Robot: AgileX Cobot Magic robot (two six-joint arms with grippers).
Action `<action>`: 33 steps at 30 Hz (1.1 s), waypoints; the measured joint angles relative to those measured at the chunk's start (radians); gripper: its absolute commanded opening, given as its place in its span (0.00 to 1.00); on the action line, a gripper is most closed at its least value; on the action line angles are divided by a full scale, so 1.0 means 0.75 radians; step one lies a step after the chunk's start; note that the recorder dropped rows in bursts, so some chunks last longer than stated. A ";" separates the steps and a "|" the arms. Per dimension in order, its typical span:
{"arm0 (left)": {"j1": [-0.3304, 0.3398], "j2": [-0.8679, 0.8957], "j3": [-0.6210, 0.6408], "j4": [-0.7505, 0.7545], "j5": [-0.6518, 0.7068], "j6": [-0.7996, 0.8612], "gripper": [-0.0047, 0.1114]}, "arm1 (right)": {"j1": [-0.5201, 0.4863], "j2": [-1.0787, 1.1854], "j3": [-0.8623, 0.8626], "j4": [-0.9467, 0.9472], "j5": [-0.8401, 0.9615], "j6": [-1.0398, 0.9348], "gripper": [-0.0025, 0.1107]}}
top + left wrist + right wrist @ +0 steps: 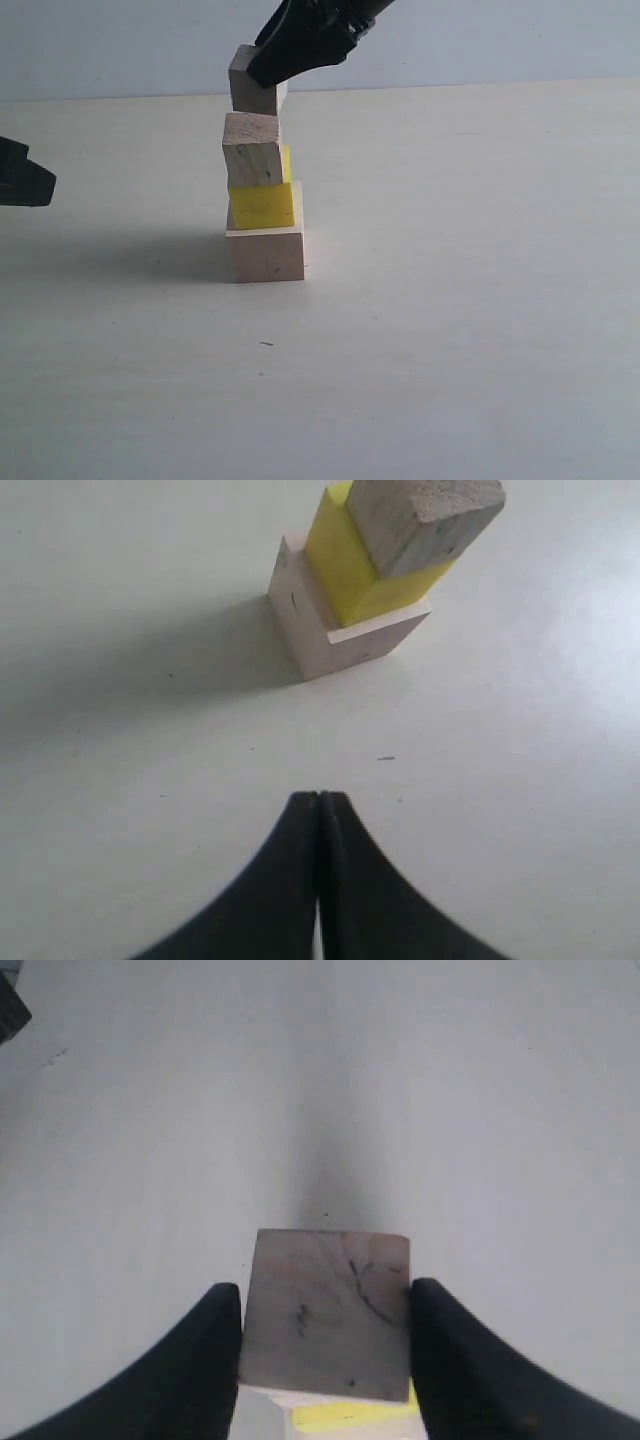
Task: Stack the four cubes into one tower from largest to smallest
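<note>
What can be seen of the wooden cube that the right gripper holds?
The held cube is plain pale wood with thin dark cracks on one face. The right gripper clamps it between two black fingers, one on each opposite side. In the exterior view it looks slightly tilted at the top of the column, just above the medium wooden cube. Whether it rests on that cube or hangs just above it cannot be told.
</note>
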 measured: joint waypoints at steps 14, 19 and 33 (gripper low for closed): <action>0.000 0.000 0.000 0.001 -0.002 0.000 0.04 | 0.000 -0.010 0.051 0.105 -0.002 -0.251 0.02; 0.000 0.000 0.000 0.001 -0.002 0.000 0.04 | 0.000 -0.010 0.051 0.129 -0.002 -0.284 0.02; 0.000 0.000 0.000 0.001 -0.002 0.000 0.04 | 0.000 -0.001 0.051 0.129 -0.002 -0.366 0.02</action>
